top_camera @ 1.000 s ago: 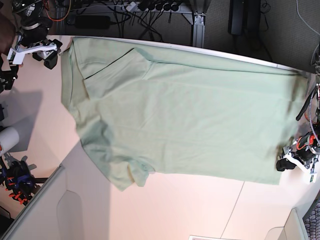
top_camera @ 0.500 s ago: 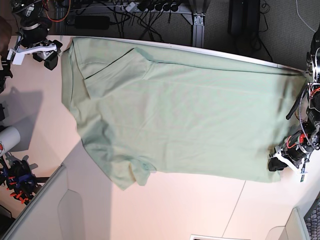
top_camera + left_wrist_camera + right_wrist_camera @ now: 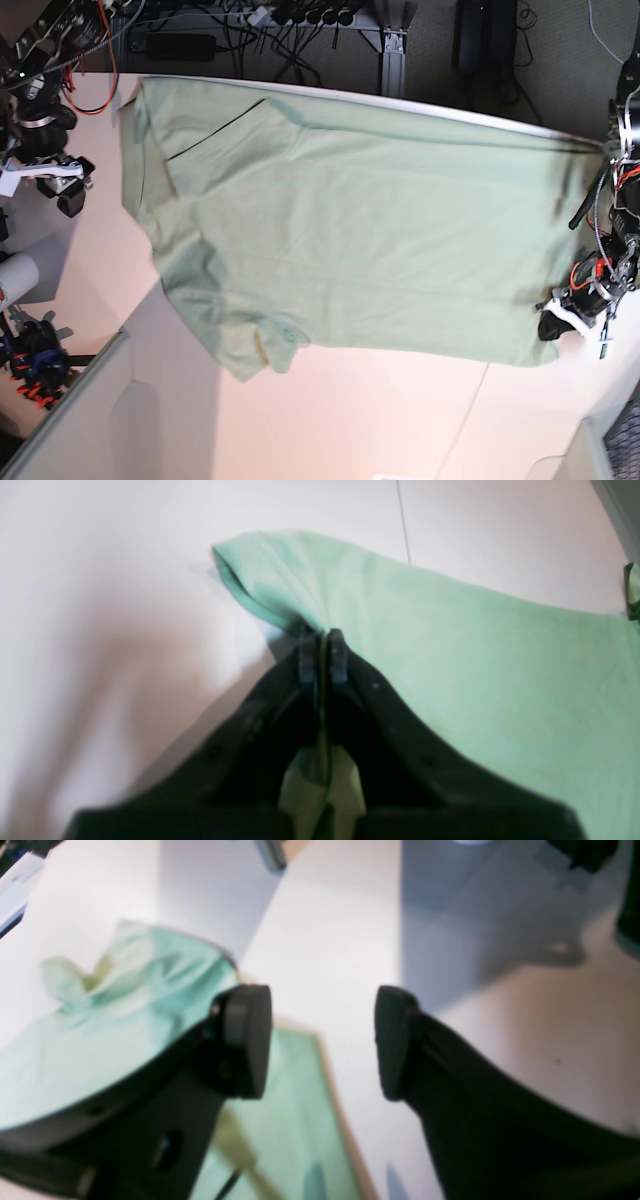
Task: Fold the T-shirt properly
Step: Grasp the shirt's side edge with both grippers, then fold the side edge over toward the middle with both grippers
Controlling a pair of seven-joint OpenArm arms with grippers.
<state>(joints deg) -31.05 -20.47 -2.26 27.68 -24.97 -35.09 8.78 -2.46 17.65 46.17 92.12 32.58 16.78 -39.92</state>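
The pale mint-green T-shirt (image 3: 370, 230) lies spread flat across the table, its collar end at the base view's left and its hem at the right. My left gripper (image 3: 552, 325) is at the hem's near right corner. In the left wrist view my left gripper (image 3: 322, 647) is shut on the shirt's (image 3: 450, 650) edge, with green fabric pinched between the fingers. My right gripper (image 3: 68, 195) hangs off the shirt's left side, above the bare table. In the right wrist view my right gripper (image 3: 320, 1040) is open and empty, with the shirt (image 3: 100, 1030) beside its left finger.
A white cylinder (image 3: 15, 280) and orange-black clamps (image 3: 35, 365) stand at the left edge. Cables (image 3: 250, 20) run behind the table's far edge. A grey panel (image 3: 110, 420) lies at the near left. A seam (image 3: 470, 420) crosses the table.
My right gripper has moved away from the shirt's far left corner, toward the near left. My left gripper has shifted slightly left onto the hem corner.
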